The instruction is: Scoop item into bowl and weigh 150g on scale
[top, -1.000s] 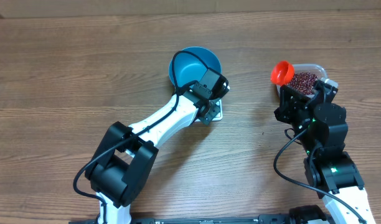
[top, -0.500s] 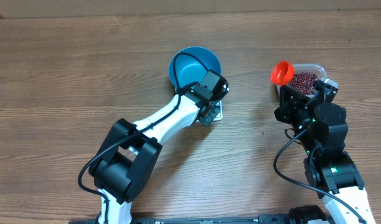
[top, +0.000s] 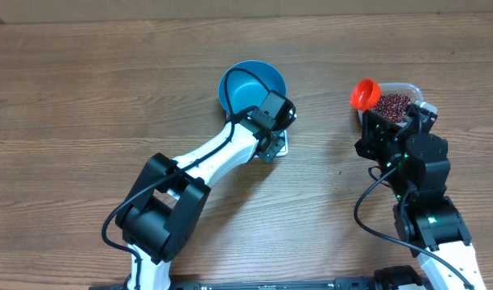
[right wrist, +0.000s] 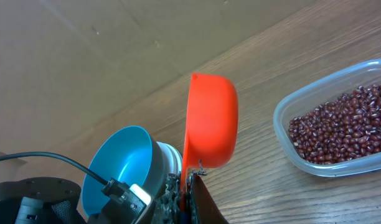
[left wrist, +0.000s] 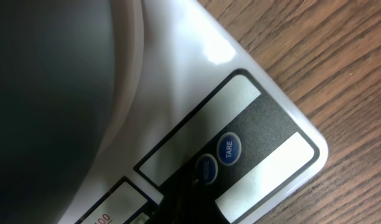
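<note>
**While left pokes at the scale buttons, right waits with an empty scoop**

Since a second ago only your left arm's elbow has shifted a little. Its wrist has stayed over the front edge of the scale [left wrist: 197,43].

The left gripper [left wrist: 175,204] has its fingers pressed together. The dark tip sits just beside the TARE button [left wrist: 228,149], on or over the second blue button [left wrist: 206,169]. You can't tell from here whether it is actually touching.

The bowl [top: 245,83] sits on the scale, behind the button panel, with nothing in it. The display [left wrist: 109,208] is only half in frame and not readable.

The right gripper [right wrist: 187,186] hasn't moved. It is pinching the handle of the orange scoop [right wrist: 209,121], which hangs in the air with its cup on edge, well to the right of the scale. No beans show in the scoop from above.

All the beans [right wrist: 343,124] are in the clear tub [right wrist: 284,124], on the table [top: 85,97] well right of the scale and just beyond the scoop.

My read is that you're zeroing or switching on the scale with the bowl already on it. Scooping hasn't started, so nearly the whole task is left.

The risk is that if the zero doesn't take, the bowl's weight ends up in your target. Get the left gripper off the scale before the right one brings beans over. Anything resting on the platform skews the reading.
</note>
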You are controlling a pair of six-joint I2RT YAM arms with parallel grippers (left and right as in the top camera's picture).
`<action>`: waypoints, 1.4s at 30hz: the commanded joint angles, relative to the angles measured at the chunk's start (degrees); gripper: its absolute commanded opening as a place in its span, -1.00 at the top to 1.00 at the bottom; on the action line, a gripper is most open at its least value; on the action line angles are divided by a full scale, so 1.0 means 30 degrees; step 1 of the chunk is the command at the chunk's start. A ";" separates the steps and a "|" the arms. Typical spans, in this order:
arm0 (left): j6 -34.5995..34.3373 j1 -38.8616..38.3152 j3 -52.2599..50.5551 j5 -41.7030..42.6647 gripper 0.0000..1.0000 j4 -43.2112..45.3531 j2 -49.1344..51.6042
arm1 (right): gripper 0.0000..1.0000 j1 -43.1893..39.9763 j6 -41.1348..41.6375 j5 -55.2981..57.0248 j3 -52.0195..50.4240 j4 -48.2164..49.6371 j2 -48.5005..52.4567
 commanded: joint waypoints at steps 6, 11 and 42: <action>-0.0277 0.0051 -0.0044 -0.0240 0.91 0.0058 0.0882 | 0.93 -0.0087 -0.0029 -0.0007 0.0408 0.0124 -0.0117; -0.0277 0.0175 -0.0044 -0.0233 0.91 0.0044 0.0882 | 0.93 -0.0087 -0.0029 -0.0007 0.0408 0.0124 -0.0117; -0.0503 0.0299 -0.0736 -0.0219 0.92 0.0073 -0.0102 | 0.93 -0.0087 -0.0029 0.0000 0.0408 0.0095 -0.0117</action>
